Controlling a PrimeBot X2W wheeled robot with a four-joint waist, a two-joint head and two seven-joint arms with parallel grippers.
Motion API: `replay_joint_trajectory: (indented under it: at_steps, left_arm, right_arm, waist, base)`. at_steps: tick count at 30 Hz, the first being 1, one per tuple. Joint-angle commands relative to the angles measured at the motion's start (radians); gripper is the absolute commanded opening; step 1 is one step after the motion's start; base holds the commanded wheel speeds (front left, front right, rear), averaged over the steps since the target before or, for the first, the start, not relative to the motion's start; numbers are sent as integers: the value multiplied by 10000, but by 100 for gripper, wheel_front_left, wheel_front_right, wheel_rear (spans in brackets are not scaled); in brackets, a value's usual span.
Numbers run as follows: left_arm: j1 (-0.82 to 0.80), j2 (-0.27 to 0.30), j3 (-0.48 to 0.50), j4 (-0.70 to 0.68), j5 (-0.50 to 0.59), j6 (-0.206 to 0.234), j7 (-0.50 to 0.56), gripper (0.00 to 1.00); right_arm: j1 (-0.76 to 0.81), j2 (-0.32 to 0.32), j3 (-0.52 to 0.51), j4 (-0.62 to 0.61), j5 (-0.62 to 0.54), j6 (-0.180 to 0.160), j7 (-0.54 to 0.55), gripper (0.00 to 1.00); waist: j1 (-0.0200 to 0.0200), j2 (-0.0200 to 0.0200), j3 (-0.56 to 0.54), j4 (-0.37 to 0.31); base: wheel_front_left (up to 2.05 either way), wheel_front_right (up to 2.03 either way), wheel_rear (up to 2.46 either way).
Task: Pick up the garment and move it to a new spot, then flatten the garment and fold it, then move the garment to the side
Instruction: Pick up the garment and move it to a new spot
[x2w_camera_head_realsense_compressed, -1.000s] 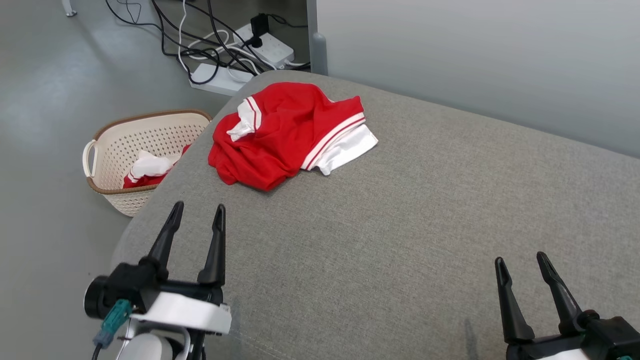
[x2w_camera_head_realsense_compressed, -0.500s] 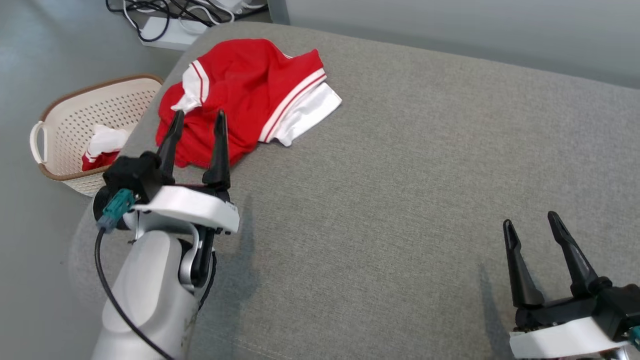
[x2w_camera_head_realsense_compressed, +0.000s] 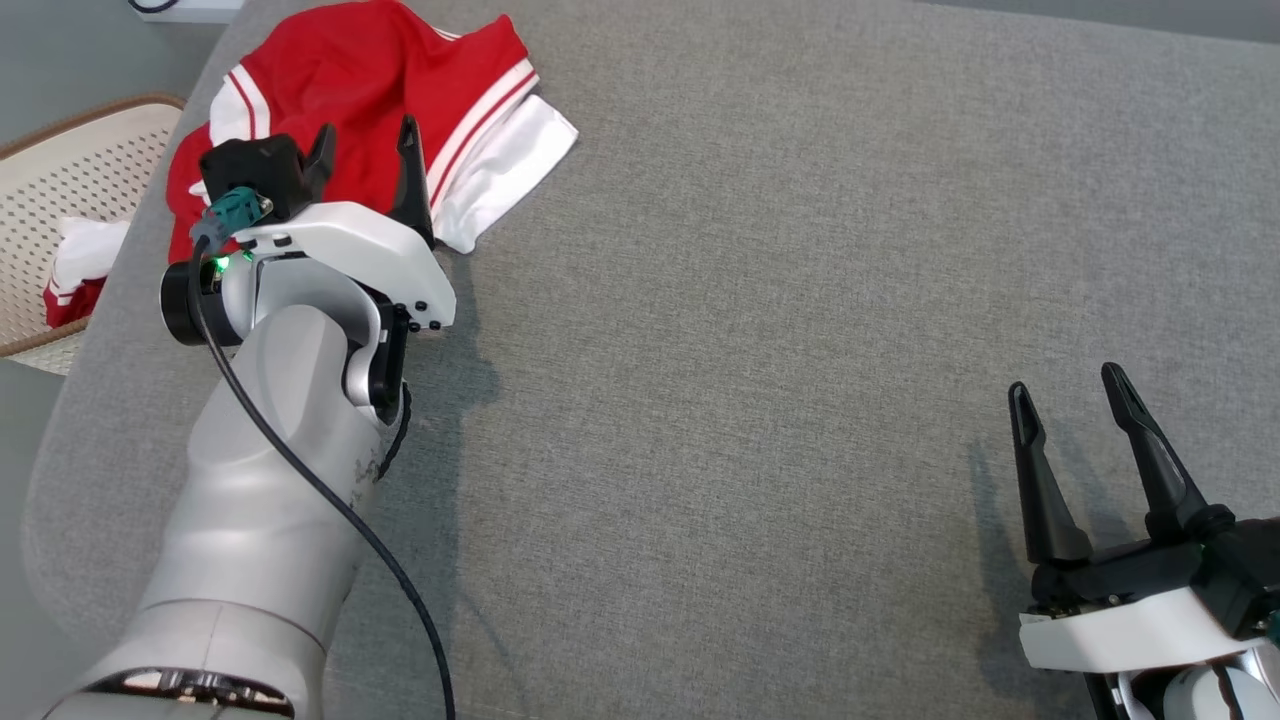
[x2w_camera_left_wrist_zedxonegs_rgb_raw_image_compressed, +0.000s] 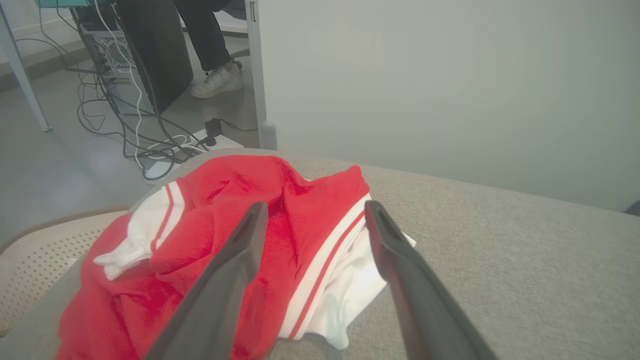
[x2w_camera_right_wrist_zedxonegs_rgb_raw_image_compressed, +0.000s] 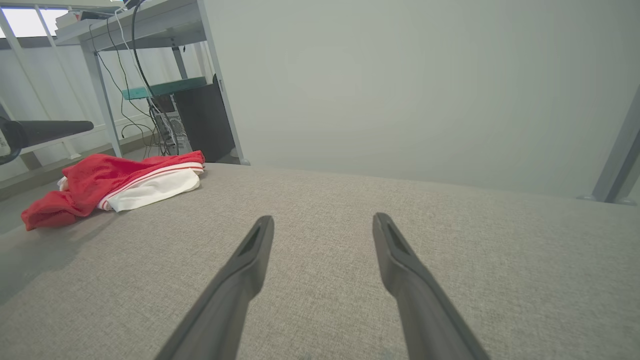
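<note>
Both pincers, the left gripper and the right gripper, are standing spread wide, with nothing between their long dark fingers. Furthest to the left of the garment, a cream basket is standing on the grey floor. Its plastic wall is pierced with many small holes, its rim is brown, and a red and white cloth is lying inside it.

The garment itself is lying crumpled at the far left corner of the cushion, just beside the basket. It is soft red fabric with a white hem and thin red and white stripes, and it is making loose folds. The left gripper is hanging over the near part of the garment, its tips pointing across the red cloth; whether they are touching it I cannot tell.

Behind the garment, in the left wrist view, black and white cables are running over the floor to a dark computer case. A person's white shoe is showing beside the case, and a plain pale wall is rising there.

To the right of the garment the cushion is stretching wide: a grey woven cover, coarse and matt, with a rounded edge. Well apart from the garment, at the near right, the right gripper is hovering low over this cover, its white wrist shell looking glossy.
</note>
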Motion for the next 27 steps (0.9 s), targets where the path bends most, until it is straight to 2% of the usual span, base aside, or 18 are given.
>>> replay_joint_trajectory:
  at_steps: [1, 9, 14, 18, 27]
  left_arm:
    - [-621, 356, 192, 448, -62, -59, 174, 100]
    - [-1901, 436, -12, 2575, -85, -222, 911, 100]
    - [-2177, 588, -301, 2949, 145, -165, 1210, 100]
    - [-2218, 734, -591, 3139, 378, 58, 1358, 100]
    - [-2119, 819, -773, 3248, 401, 250, 1504, 100]
  right_arm:
    - [-200, -116, 213, -319, 93, 14, -57, 100]
    - [-331, -243, 336, -329, 188, 14, -57, 100]
    - [-353, -315, 401, -359, 265, 14, -57, 100]
    - [-326, -397, 509, -372, 377, 14, -57, 100]
    - [-461, -505, 632, -495, 487, 14, -57, 100]
  waist:
    - [0, 0, 244, -201]
    - [0, 0, 596, -486]
    - [0, 0, 724, -613]
    - [0, 0, 857, -754]
    - [0, 0, 1318, -1027]
  base:
    - [0, 0, 0]
    - [0, 0, 0]
    - [0, 0, 0]
    - [0, 0, 0]
    - [0, 0, 0]
